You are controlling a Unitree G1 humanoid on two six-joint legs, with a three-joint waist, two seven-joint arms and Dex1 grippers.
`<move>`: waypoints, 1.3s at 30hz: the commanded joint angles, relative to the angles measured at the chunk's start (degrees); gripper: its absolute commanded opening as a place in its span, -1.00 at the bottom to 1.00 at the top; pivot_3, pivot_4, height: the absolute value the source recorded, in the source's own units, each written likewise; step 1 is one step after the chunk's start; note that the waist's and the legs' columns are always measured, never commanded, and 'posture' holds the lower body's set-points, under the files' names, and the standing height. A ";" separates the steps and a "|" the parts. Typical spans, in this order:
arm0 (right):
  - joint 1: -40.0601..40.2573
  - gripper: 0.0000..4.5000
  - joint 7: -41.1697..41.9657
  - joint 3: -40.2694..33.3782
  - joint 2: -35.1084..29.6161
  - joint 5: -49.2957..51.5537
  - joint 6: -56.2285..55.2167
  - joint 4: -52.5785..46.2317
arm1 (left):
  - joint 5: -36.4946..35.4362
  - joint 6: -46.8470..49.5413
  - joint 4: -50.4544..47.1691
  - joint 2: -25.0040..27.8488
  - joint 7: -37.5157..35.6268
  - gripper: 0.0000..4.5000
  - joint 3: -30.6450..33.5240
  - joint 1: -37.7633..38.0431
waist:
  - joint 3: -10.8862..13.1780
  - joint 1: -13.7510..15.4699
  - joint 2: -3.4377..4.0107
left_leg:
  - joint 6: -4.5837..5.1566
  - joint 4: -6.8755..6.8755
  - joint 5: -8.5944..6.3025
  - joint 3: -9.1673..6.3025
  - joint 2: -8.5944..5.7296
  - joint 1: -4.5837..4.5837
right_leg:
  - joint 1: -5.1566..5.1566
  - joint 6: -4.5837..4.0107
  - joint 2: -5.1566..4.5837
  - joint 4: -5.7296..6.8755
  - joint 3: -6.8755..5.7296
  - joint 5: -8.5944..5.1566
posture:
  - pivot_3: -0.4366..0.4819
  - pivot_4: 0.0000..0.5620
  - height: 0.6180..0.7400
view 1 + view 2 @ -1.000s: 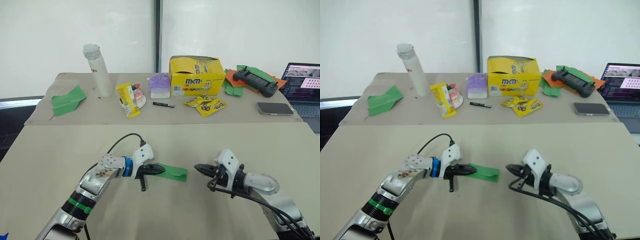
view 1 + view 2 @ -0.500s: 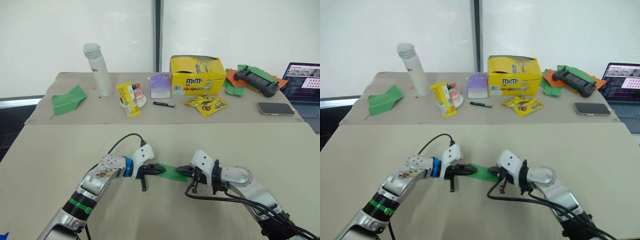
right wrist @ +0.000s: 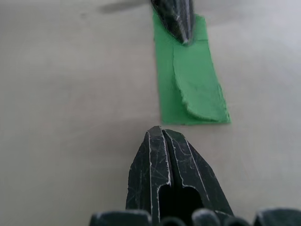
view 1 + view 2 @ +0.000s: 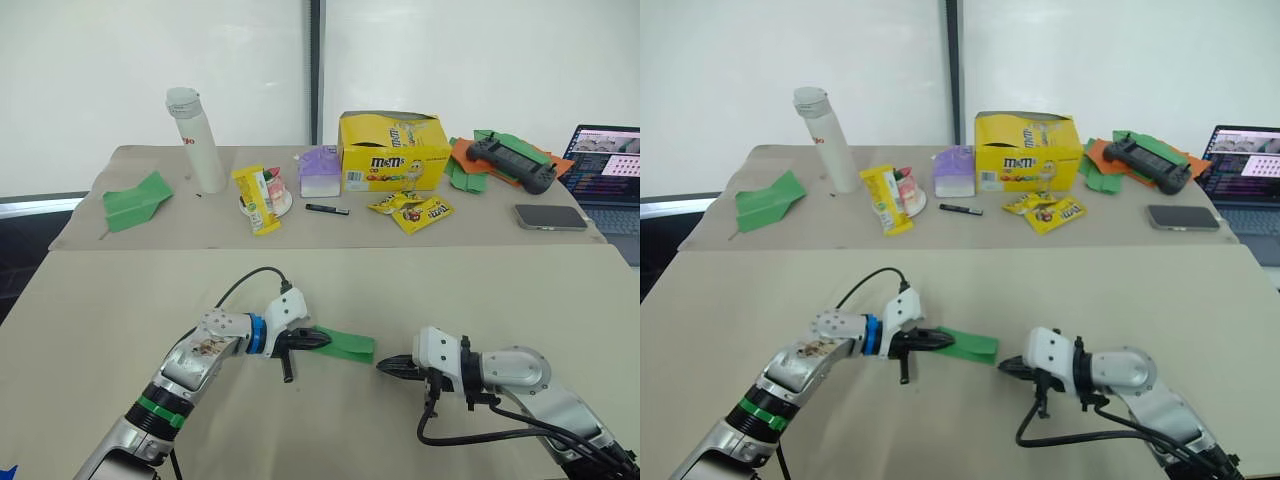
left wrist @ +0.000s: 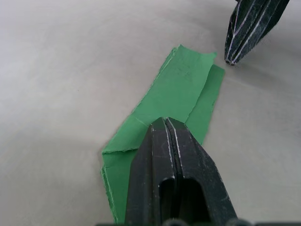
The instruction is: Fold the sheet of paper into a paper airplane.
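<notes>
- The sheet of paper (image 4: 345, 345), folded to a narrow strip, lies flat mid-table with bare tabletop (image 4: 480, 290) all round
- Left gripper (image 4: 318, 340) presses its closed tips on the strip's left end
- Right gripper (image 4: 385, 367), fingers together, points at the strip's free end, just apart

The sheet of paper (image 4: 343, 344), folded into a narrow green strip, lies flat on the table.

sheet of paper (image 4: 345, 344) — between both hands
</notes>
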 commanded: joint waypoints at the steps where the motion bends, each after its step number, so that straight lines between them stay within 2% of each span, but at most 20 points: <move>1: -5.92 -0.99 -3.31 -4.15 3.46 4.95 4.27 -3.70 | 2.62 1.46 4.06 0.59 1.37 -1.00 -1.40 1.89 | 0.01 -0.03 0.02 | 0.00 0.00 0.00 0.01 0.01 -0.02 | -0.03 -0.01 0.00 0.01 0.01 0.01 | -0.05 -0.47 1.00; 4: -8.88 -0.99 -6.38 -1.13 5.87 0.54 6.53 -1.35 | 2.57 0.47 4.22 -0.06 2.33 -1.00 -0.39 2.11 | 0.00 0.21 0.01 | 0.00 0.00 0.00 -0.04 0.02 -0.08 | -0.13 -0.01 0.03 0.01 -0.02 0.01 | -0.05 -0.47 1.00; 6: -9.81 -0.99 -7.00 4.22 5.48 -6.69 4.88 1.87 | 1.83 0.44 4.53 -1.25 3.35 -1.00 0.86 2.42 | 0.00 0.27 0.02 | 0.00 -0.01 0.00 -0.06 -0.01 -0.10 | -0.32 -0.03 0.02 -0.03 -0.06 0.01 | -0.05 -0.47 1.00; 9: -9.14 -0.99 -8.75 7.21 8.98 -7.59 6.61 4.13 | 0.23 2.22 3.55 -2.70 4.36 -1.00 2.48 2.98 | 0.00 0.12 0.02 | 0.00 0.01 0.01 -0.02 -0.12 -0.29 | -0.35 -0.14 -0.06 -0.01 -0.05 0.09 | -0.05 -0.47 1.00; 10: -8.55 -0.99 -8.93 7.82 9.47 -8.14 6.60 4.58 | -0.16 2.77 3.10 -3.01 4.66 -1.00 2.99 3.24 | 0.01 0.11 0.03 | 0.00 0.01 0.01 0.01 -0.08 -0.30 | -0.37 -0.43 -0.04 0.01 -0.02 0.28 | -0.05 -0.47 1.00; 17: -5.71 -0.99 -8.73 10.25 7.99 -12.47 6.48 4.19 | -5.64 9.44 -1.65 -5.24 7.67 -1.00 7.61 3.96 | 0.00 -0.08 0.05 | -0.01 0.01 0.01 -0.02 -0.03 -0.24 | -0.36 -0.09 0.05 0.05 -0.03 0.08 | -0.05 -0.47 1.00; 22: -5.80 -0.99 -9.01 11.32 8.25 -14.06 6.97 3.89 | -3.93 12.42 0.22 -5.33 11.36 -1.00 7.30 2.83 | 0.00 -0.07 0.04 | -0.01 0.01 0.01 -0.03 -0.03 -0.23 | -0.35 -0.09 0.07 0.05 -0.03 0.08 | -0.05 -0.47 1.00; 25: -5.77 -0.99 -9.08 11.62 8.45 -14.47 7.10 3.85 | -3.06 17.63 0.95 -4.17 15.31 -1.00 7.75 4.16 | -0.02 -0.14 0.03 | -0.01 0.01 0.01 -0.02 -0.02 -0.15 | -0.29 -0.09 0.07 0.04 -0.03 0.07 | -0.05 -0.47 1.00; 32: -6.22 -0.99 -8.95 11.59 8.79 -14.28 7.06 4.71 | -6.49 23.64 -1.48 -2.87 19.48 -1.00 14.52 7.59 | -0.12 -1.36 0.00 | -0.05 -0.09 -0.01 -0.03 0.10 0.11 | -0.21 -0.10 0.13 0.06 -0.03 0.02 | -0.05 -0.47 1.00; 39: -7.10 -0.99 -8.78 10.76 9.78 -12.87 6.80 5.76 | -11.97 23.43 -4.79 -3.55 20.00 -1.00 21.81 9.66 | -0.12 -1.67 -0.01 | -0.14 -0.14 -0.07 -0.02 0.20 0.11 | -0.25 -0.17 0.20 0.09 -0.01 0.01 | -0.05 -0.47 1.00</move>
